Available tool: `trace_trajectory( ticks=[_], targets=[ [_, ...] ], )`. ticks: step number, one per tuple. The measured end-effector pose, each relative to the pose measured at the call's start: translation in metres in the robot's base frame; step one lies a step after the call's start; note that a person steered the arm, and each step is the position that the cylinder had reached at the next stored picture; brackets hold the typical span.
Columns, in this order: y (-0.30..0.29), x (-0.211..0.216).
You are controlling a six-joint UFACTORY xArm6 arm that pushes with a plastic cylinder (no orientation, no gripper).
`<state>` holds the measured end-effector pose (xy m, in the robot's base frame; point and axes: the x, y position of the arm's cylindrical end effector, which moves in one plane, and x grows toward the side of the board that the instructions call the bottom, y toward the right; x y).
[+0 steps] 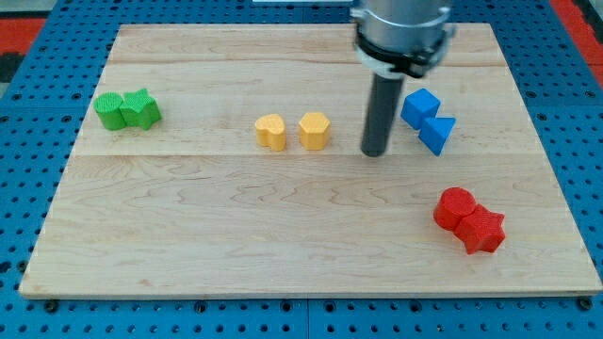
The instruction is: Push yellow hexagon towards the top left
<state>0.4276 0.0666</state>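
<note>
The yellow hexagon (315, 131) stands on the wooden board (236, 226) a little above its middle. A second yellow block, heart-shaped (271, 132), stands just to its left, a small gap between them. My tip (375, 152) rests on the board to the right of the hexagon, about one block's width away and not touching it. The dark rod rises from the tip to the arm's grey end at the view's top.
Two blue blocks, a cube (420, 107) and a triangle (438, 133), sit close to the right of my tip. Two green blocks (127, 110) sit at the left edge. Two red blocks (469, 220) sit at the lower right.
</note>
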Motion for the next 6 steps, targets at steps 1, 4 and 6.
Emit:
trace_trajectory(
  ticks=[1,4,6],
  targets=[
    [-0.011,-0.002],
    [-0.154,-0.063],
    [-0.178,-0.098]
  ],
)
